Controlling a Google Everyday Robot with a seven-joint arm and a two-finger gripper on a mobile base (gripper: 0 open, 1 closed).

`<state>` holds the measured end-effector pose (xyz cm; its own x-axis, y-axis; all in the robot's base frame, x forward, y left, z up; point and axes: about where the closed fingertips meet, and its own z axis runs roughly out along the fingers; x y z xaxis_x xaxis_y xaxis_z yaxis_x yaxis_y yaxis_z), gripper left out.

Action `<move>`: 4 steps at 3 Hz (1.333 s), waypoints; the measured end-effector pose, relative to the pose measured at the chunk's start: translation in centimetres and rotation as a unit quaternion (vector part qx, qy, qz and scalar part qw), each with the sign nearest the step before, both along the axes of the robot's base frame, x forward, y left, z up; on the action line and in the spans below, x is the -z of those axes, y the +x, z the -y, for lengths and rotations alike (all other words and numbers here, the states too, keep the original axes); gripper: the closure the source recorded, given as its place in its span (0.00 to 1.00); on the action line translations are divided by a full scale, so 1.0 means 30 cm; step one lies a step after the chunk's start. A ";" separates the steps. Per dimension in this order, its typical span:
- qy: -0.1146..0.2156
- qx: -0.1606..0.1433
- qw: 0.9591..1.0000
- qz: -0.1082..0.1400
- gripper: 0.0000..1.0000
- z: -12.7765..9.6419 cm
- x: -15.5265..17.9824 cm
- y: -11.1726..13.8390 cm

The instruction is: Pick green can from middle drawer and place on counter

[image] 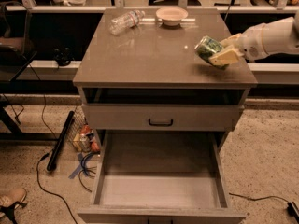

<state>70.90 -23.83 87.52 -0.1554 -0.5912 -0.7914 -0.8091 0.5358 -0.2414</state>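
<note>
My gripper (218, 52) reaches in from the right on a white arm and is shut on the green can (207, 48). The can is tilted on its side, held just above the right part of the counter (154, 55). Cream fingers (225, 56) clamp the can's right end. The middle drawer (159, 190) is pulled open below, and its grey floor is bare.
A clear plastic bottle (125, 21) lies at the counter's back left and a pale bowl (172, 15) stands at the back middle. A shut drawer front with a black handle (160, 122) sits above the open drawer. Cables and clutter (84, 141) lie on the floor at left.
</note>
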 end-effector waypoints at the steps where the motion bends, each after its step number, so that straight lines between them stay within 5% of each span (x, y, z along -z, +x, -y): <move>1: -0.009 0.002 1.000 -0.030 0.81 -0.009 0.047 0.056; 4: -0.020 0.002 0.998 -0.058 0.13 -0.017 0.093 0.101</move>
